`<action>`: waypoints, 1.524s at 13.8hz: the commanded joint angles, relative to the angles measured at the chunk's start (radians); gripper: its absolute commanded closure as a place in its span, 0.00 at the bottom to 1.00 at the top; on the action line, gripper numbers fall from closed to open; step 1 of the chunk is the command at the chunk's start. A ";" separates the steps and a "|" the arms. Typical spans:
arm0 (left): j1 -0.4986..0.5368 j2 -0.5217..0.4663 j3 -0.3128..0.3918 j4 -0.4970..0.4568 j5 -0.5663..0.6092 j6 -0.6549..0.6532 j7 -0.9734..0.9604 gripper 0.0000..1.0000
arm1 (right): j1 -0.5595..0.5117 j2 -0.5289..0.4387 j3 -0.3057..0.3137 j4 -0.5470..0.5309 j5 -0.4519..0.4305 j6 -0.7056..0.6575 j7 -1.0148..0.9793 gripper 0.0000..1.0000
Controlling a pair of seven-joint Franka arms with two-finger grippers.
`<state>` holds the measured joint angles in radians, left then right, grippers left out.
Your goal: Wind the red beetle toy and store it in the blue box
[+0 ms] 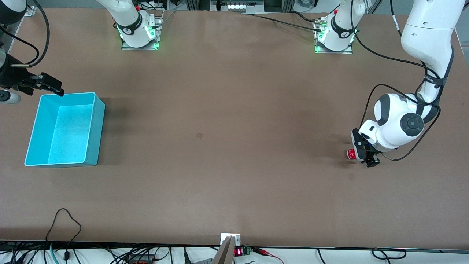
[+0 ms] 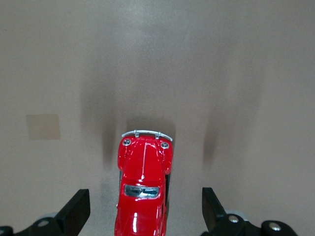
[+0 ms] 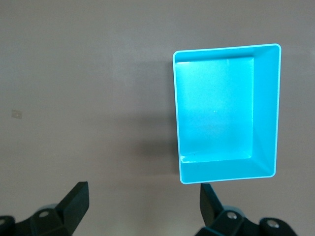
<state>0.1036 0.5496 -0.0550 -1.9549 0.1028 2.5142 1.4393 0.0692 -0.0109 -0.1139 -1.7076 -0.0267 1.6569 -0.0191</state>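
The red beetle toy (image 1: 351, 154) stands on the brown table toward the left arm's end. My left gripper (image 1: 362, 157) is low around it. In the left wrist view the toy (image 2: 143, 187) sits between the open fingers (image 2: 78, 209), with a gap on each side. The blue box (image 1: 96, 124) stands empty toward the right arm's end. My right gripper (image 1: 49, 84) hangs open and empty over the table beside the box's corner nearest the arm bases. In the right wrist view the box (image 3: 267, 113) lies ahead of my right gripper (image 3: 143, 191).
The two arm bases (image 1: 139, 35) (image 1: 335, 36) stand along the table's edge farthest from the front camera. Cables and a small device (image 1: 230, 244) lie along the nearest edge. A small dark square mark (image 1: 199, 135) is on the table's middle.
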 commanded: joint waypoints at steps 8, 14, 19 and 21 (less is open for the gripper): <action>0.007 0.007 0.003 -0.012 0.018 0.032 0.111 0.89 | 0.000 -0.003 0.000 0.013 0.010 -0.011 -0.013 0.00; 0.021 0.016 0.003 -0.012 0.018 0.031 0.136 0.89 | 0.001 -0.003 0.000 0.013 0.010 -0.009 -0.012 0.00; 0.145 0.052 0.003 0.013 0.018 0.035 0.199 0.89 | 0.001 -0.003 0.000 0.013 0.010 -0.008 -0.012 0.00; 0.197 0.072 0.003 0.036 0.018 0.035 0.255 0.89 | 0.001 -0.003 0.000 0.013 0.010 -0.008 -0.012 0.00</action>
<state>0.2524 0.5719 -0.0465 -1.9485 0.1066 2.5495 1.6375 0.0694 -0.0109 -0.1139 -1.7075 -0.0267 1.6570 -0.0191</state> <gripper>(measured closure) 0.568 0.000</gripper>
